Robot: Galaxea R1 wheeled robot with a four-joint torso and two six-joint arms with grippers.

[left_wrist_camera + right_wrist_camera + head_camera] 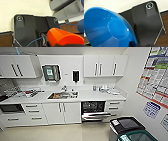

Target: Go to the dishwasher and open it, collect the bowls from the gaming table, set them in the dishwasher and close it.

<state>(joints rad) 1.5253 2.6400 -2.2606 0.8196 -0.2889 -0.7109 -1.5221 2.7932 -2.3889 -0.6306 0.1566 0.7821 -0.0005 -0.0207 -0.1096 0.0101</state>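
The dishwasher [93,107] stands open under the counter, right of the sink. Its steel door [96,116] is folded down and the dark racks show inside. An orange bowl [63,37] sits tilted, close up in the left wrist view, and my left gripper [58,44] is shut on its lower edge. The blue bowl [107,28] looms large in the right wrist view, with my right gripper [133,43] shut on its rim. A blue edge [81,26] also shows beyond the orange bowl. The gaming table is out of view.
A white counter [100,97] with a sink [62,95] runs along the far wall, with white cabinets above and below. A black-lidded bin [126,125] and a green-lidded bin [138,137] stand at the near right. Posters cover the right wall. Beige floor [62,132] lies before the dishwasher.
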